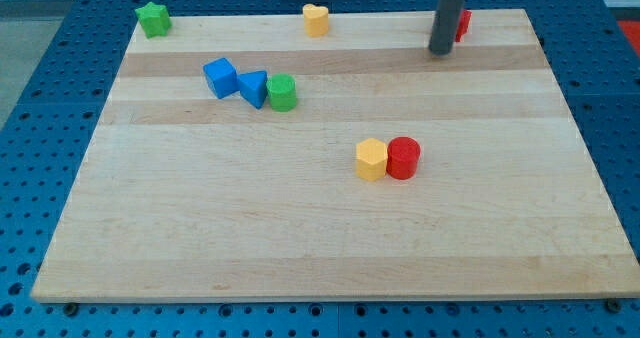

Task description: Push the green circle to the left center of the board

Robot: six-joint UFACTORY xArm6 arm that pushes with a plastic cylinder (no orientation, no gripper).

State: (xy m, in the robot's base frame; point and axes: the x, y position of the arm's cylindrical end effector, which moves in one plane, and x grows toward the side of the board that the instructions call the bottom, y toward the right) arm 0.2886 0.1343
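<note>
While the rod is standing near the upper right of the frame, its tip (441, 51) is resting on the wooden table (330, 248) just beside a red block (462, 23) that is peeking out from behind the rod; its shape cannot be made out. The arm is carrying no claw, only the straight rod, so nothing is being held.

The green circle (282, 93) is sitting in the upper left part of the frame, touching a blue triangle (254, 87) on its left. A blue cube (220, 77) is lying just beside that triangle, further left. The tip is standing well apart from this cluster, off to its right.

A green star-shaped block (153, 19) is sitting at the table's upper left corner, and a yellow heart-like block (316, 20) is sitting at the top edge near the middle. Around the centre-right, a yellow hexagon (371, 160) and a red cylinder (403, 158) are touching side by side.
</note>
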